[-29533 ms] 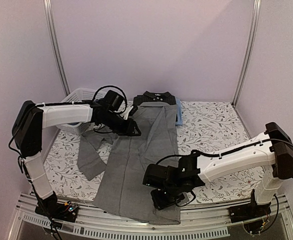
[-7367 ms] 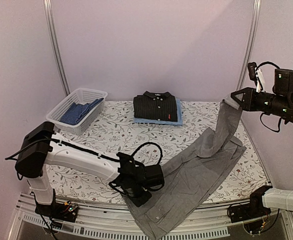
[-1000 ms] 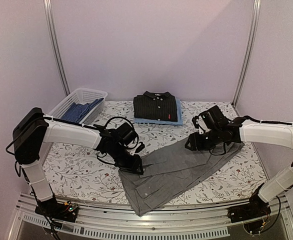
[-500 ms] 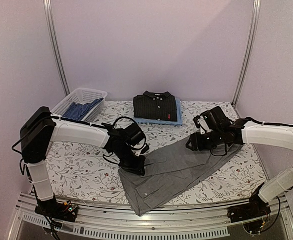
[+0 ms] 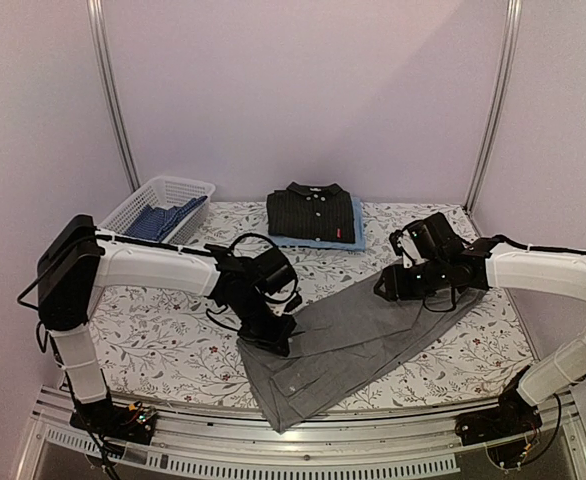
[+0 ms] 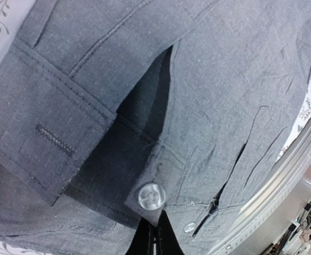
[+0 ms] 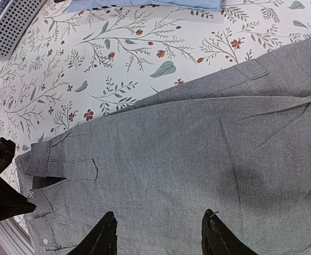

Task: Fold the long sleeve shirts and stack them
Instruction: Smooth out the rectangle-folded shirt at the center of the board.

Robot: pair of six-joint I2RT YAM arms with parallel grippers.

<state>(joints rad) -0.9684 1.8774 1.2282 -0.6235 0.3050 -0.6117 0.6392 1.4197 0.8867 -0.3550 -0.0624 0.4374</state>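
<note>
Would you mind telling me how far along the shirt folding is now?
Done: the black shirt lies folded on the light blue shirt at the back. In hand: the grey shirt lies with its sleeves folded in, the left gripper shut on its edge, the right gripper open above it. To do: folding and stacking it.

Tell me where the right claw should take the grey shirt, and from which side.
Probably the folded-in sleeve along the far long edge, where it makes a thicker ridge. The grey shirt lies flat, so the middle under the open right claw offers nothing to pinch. Come in low from the far side, slipping one finger under that edge.
</note>
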